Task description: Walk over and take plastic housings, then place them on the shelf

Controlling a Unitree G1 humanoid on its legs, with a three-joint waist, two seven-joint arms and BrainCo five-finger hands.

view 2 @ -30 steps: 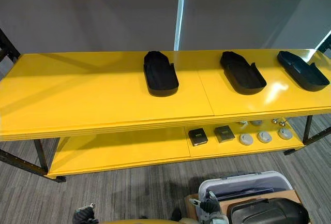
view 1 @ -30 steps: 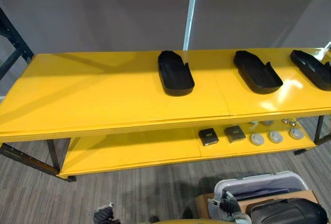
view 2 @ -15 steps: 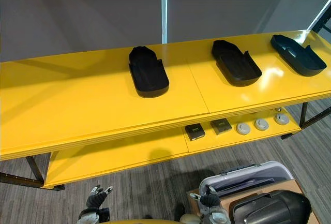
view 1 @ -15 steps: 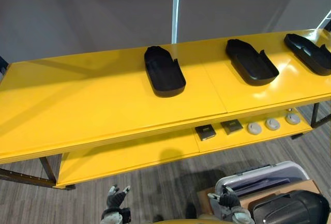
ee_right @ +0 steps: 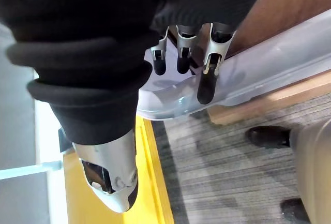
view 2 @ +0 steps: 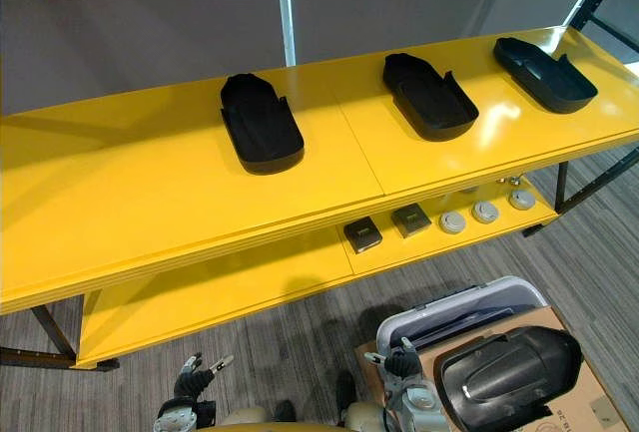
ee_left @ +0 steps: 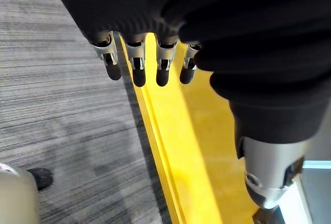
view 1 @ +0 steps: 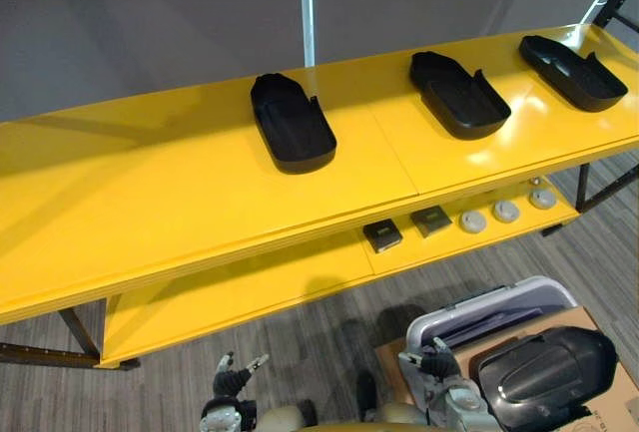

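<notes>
Your two head eyes look down at the yellow shelf (view 1: 150, 193), sharing nearly all of it; each wrist camera sits close behind its fingers (ee_left: 137, 69), facing the carpeted floor (ee_left: 51, 105).

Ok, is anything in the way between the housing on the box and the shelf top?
Nothing visible. The housing lies uncovered on the box, with only a grey bin and floor between it and the shelf. Three more housings sit on the shelf's middle and right.
</notes>
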